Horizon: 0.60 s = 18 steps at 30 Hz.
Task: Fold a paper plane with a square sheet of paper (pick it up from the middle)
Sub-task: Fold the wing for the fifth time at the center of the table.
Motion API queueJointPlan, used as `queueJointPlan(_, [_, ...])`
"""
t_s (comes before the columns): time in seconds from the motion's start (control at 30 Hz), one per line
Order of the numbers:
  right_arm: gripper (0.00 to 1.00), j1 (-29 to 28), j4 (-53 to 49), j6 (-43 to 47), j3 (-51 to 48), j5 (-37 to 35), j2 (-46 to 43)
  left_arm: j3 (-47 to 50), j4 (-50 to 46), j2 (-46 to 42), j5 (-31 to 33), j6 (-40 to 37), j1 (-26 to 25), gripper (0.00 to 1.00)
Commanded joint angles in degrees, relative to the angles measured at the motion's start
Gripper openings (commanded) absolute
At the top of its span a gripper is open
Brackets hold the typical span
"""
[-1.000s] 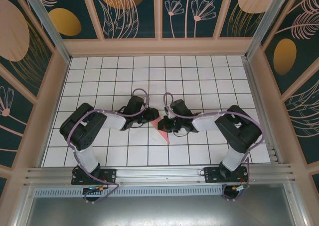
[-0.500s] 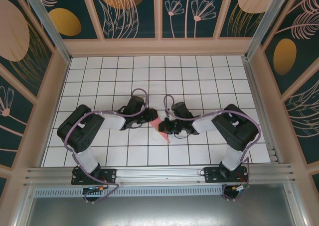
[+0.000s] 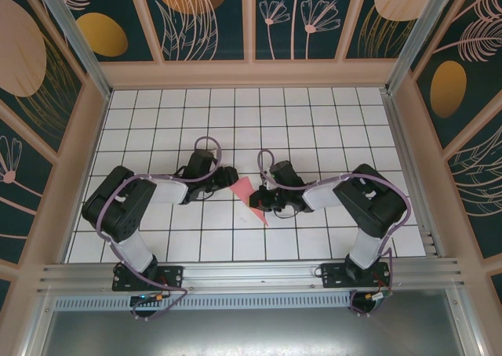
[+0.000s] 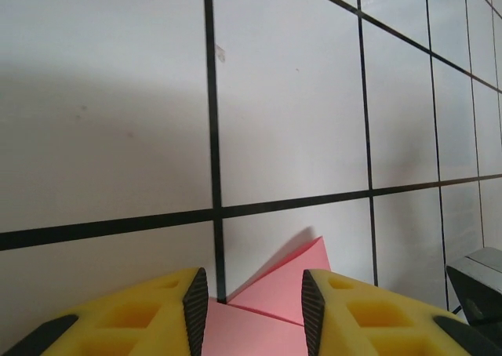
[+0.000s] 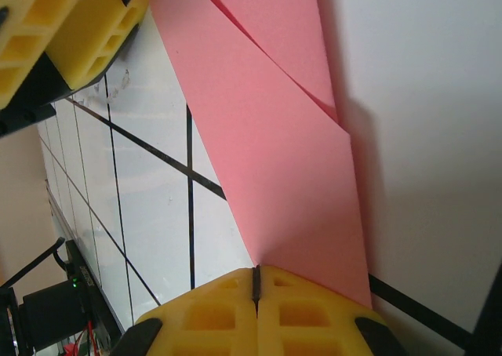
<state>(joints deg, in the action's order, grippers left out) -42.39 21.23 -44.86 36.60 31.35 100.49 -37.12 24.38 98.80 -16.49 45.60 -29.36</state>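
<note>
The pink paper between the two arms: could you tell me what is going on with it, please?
Two robot arms are folding a paper plane. The pink paper, already creased into a pointed, layered shape, lies on the white gridded table. The right gripper has its fingers shut on one edge of it. The left gripper sits at the paper's opposite corner with its fingers apart, gripping nothing.

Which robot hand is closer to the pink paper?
Right. The right gripper is shut on one edge of the folded pink paper, touching it. The left gripper is open at one end of the paper, apparently not gripping it.
</note>
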Motion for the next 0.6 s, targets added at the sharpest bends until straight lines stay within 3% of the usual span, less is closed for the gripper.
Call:
queueJointPlan(0.0, [0.00,0.2,-9.9,1.1,-2.7,-3.3,2.6,1.9,-2.0,-0.1,2.9,-2.1,2.2,0.40])
queueJointPlan(0.37, [0.00,0.2,-8.3,-1.1,-1.6,-3.2,2.8,1.2,-5.8,-8.9,2.4,-1.7,2.7,0.43])
queueJointPlan(0.57, [0.00,0.2,-4.3,-10.0,-1.3,-5.6,2.5,2.1,-7.8,-14.8,1.1,1.6,2.4,0.42])
